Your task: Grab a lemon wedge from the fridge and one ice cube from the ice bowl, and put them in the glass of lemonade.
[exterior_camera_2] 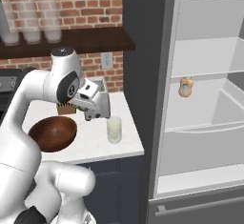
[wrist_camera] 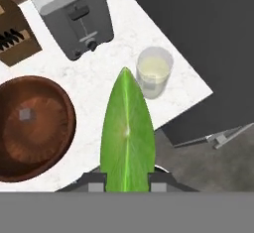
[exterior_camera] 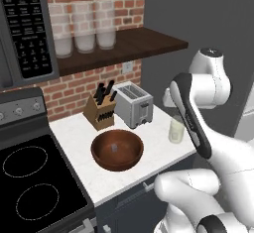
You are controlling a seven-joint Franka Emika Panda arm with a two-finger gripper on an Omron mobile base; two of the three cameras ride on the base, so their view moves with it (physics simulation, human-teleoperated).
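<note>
Lemon wedge pinched in my fingers, above the white surface.
The wedge hangs just short of the glass of lemonade; the ice cube lies in the wooden ice bowl.

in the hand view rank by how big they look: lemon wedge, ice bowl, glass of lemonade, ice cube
1. ice bowl and lemon wedge look alike; the wedge is held close to the camera
2. glass of lemonade
3. ice cube

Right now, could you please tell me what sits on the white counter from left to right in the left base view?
Wooden knife block → dark reddish-brown wooden ice bowl → silver toaster → short clear glass of lemonade.
</note>
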